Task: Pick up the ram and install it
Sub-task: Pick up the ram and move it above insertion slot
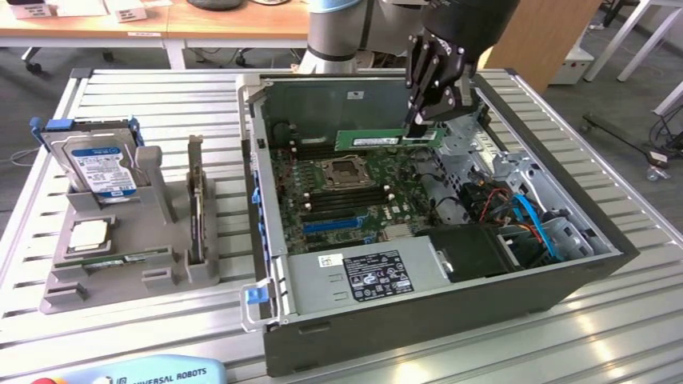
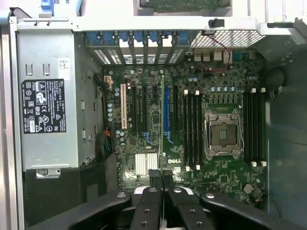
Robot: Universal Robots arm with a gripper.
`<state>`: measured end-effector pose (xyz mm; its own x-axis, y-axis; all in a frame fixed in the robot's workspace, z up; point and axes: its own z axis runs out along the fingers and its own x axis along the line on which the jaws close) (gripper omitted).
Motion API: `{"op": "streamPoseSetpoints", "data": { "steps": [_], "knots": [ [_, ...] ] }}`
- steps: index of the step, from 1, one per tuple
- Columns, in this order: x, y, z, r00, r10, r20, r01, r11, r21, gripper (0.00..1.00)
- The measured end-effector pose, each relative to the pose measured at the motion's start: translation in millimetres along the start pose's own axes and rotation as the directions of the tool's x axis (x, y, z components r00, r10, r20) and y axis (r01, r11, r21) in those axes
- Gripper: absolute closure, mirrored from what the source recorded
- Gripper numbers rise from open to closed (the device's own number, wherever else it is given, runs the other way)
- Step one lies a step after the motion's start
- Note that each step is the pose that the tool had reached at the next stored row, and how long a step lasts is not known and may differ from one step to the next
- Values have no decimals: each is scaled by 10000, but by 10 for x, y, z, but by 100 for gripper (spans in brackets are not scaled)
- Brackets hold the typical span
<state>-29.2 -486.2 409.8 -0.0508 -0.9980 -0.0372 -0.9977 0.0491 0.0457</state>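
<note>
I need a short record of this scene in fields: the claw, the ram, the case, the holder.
claw: shut on the ram, gripping one end
ram: level, above the motherboard, not seated
computer case: open, lying on the table
memory slots: empty
holder: at the exterior view's left, carries a hard drive

room: wooden desks [image 1: 235, 28] behind — grey floor [image 1: 13, 96] | bench: slatted metal table [image 1: 139, 96] | light: bright, even

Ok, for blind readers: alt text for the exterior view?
A black gripper, shut on a long green ram stick, holds it above the motherboard of an open dark computer case. A grey rack holding a hard drive stands at the exterior view's left.
</note>
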Motion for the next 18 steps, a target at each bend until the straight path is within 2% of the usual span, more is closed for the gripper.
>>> {"op": "streamPoseSetpoints", "data": {
  "steps": [8,9,18],
  "knots": [
    [-172,8,12,10000,-1,-1,1,10000,-1,89],
    [-269,13,18,10000,0,0,0,10000,0,89],
    [-476,23,30,10000,0,0,0,10000,0,89]
  ]
}}
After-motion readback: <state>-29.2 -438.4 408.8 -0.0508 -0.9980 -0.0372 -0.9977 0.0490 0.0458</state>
